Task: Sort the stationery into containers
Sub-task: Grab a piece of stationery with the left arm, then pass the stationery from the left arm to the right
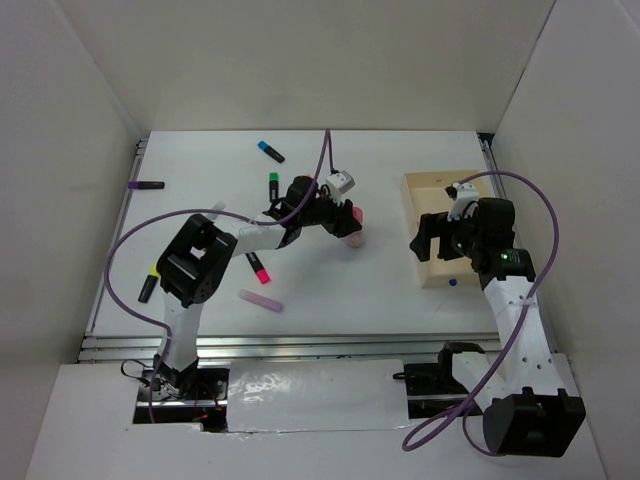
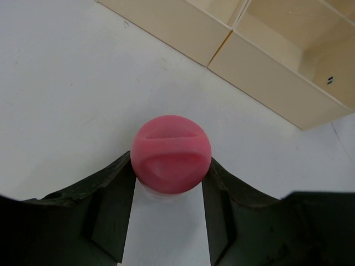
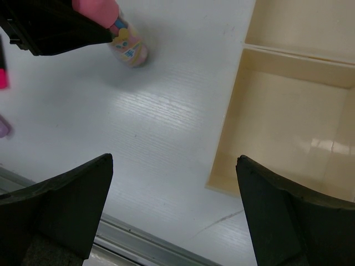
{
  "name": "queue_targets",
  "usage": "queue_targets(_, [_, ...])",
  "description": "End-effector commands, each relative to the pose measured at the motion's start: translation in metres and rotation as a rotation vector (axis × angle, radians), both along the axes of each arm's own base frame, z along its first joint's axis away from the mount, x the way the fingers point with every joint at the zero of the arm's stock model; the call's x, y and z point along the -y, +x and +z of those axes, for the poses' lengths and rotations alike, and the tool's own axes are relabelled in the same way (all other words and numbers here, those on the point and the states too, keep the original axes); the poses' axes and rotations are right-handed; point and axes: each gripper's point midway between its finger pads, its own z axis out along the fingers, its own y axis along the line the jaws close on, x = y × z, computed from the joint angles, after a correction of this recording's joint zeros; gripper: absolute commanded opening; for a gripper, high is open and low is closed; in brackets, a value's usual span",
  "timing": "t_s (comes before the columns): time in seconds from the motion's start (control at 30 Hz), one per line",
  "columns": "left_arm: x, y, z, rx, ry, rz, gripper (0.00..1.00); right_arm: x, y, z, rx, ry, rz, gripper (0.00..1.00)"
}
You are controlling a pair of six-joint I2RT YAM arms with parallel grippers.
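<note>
Gripping a pink round-capped plastic tube (image 2: 171,145) in my left hand (image 2: 170,166), I see it over the white worktop (image 1: 200,165), left of the tan plastic compartment tray (image 3: 283,122); my right hand (image 3: 175,160) hangs spread wide over its rim.

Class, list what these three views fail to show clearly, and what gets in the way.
Top view: the right arm covers most of the tray, hiding its contents.
Left wrist view: the cap of the pink tube hides its body.
Right wrist view: the tube's print is blurred; the left gripper covers part of it.
</note>
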Motion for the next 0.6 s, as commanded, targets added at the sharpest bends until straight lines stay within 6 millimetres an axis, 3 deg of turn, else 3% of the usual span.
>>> queue_targets(0.0, [0.001,-0.011,0.048,0.091,-0.029,-0.049,0.01,0.002,0.002,0.028,0.073,0.005,-0.019,0.98])
queue_targets(0.03, [-0.002,-0.015,0.049,0.101,-0.018,-0.049,0.00,0.002,-0.001,0.028,0.070,0.006,-0.020,0.98])
queue_targets(0.07, [-0.007,-0.016,0.068,0.151,-0.010,-0.044,0.00,0.002,-0.002,0.029,0.072,0.009,-0.020,0.98])
queue_targets(0.23, [-0.028,-0.035,0.094,0.286,0.120,-0.066,0.00,-0.007,-0.015,0.042,0.076,0.046,0.008,0.98])
queue_targets(0.27, [-0.037,-0.040,0.112,0.363,0.149,-0.069,0.00,-0.009,-0.018,0.045,0.081,0.049,0.017,0.98])
queue_targets(0.3, [-0.041,-0.045,0.116,0.396,0.167,-0.077,0.00,-0.010,-0.019,0.048,0.086,0.049,0.024,0.98])
queue_targets(0.33, [-0.044,-0.056,0.115,0.425,0.189,-0.093,0.00,-0.011,-0.021,0.051,0.089,0.050,0.033,0.98])
queue_targets(0.37, [-0.051,-0.064,0.140,0.526,0.192,-0.102,0.00,-0.014,-0.024,0.053,0.087,0.058,0.050,0.98])
queue_targets(0.47, [-0.060,-0.093,0.165,0.714,0.221,-0.134,0.00,-0.018,-0.033,0.059,0.081,0.054,0.089,0.98])
queue_targets(0.5, [-0.058,-0.106,0.157,0.765,0.240,-0.136,0.00,-0.019,-0.037,0.061,0.073,0.049,0.103,0.97])
queue_targets(0.53, [-0.064,-0.116,0.176,0.881,0.244,-0.124,0.00,-0.020,-0.039,0.063,0.066,0.053,0.112,0.97])
queue_targets(0.57, [-0.067,-0.124,0.181,0.944,0.251,-0.116,0.00,-0.023,-0.044,0.060,0.034,0.069,0.128,0.97])
